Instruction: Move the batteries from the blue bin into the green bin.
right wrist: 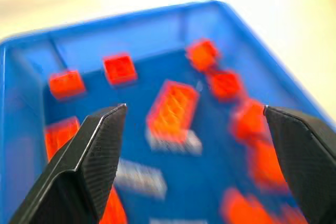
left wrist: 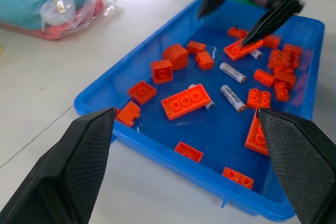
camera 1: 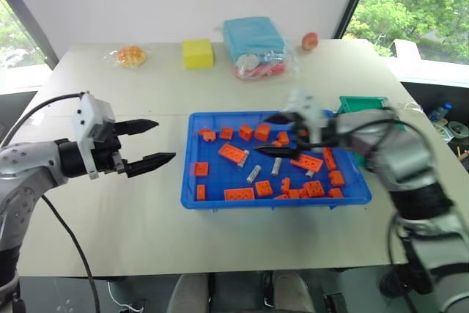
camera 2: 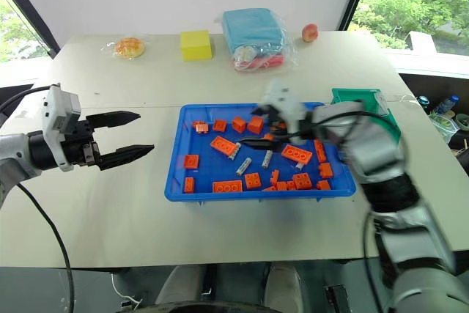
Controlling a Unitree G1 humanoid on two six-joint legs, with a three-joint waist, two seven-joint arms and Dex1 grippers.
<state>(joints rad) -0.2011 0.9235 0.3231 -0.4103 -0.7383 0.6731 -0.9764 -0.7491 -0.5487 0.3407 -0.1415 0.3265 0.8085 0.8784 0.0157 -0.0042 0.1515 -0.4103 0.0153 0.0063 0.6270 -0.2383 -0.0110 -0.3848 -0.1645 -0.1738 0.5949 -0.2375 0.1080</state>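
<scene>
Pale tabletop (camera 1: 110,225) stretches under everything, with a white wall and windows onto green trees behind it. Largest on it is the blue bin (camera 1: 192,181), a shallow tray near the middle, which serves as the landmark for the rest. Scattered across its floor are many orange bricks (camera 1: 231,153), and among them lie the batteries (camera 1: 253,174), thin silver cylinders; at least three show near the tray's middle, one touching the end of a long brick. Beyond the tray's far edge sits a light-blue wrapped package (camera 1: 253,40) in clear plastic, with a yellow block (camera 1: 198,54) beside it, a bagged orange snack (camera 1: 132,56) farther off toward the robot's left, and a small reddish fruit (camera 1: 310,40) toward the right. Against the tray's far right corner stands the green bin (camera 1: 360,104), mostly hidden behind the right arm. The right hand (camera 1: 286,134) hangs over the right part of the tray, above the bricks, its two black fingers spread wide apart and grasping nothing. The left hand (camera 1: 155,141) hovers over bare tabletop just off the tray's left side, pointing toward the tray, fingers likewise parted and empty. None of the batteries is lifted; all that show lie on the tray's floor.
</scene>
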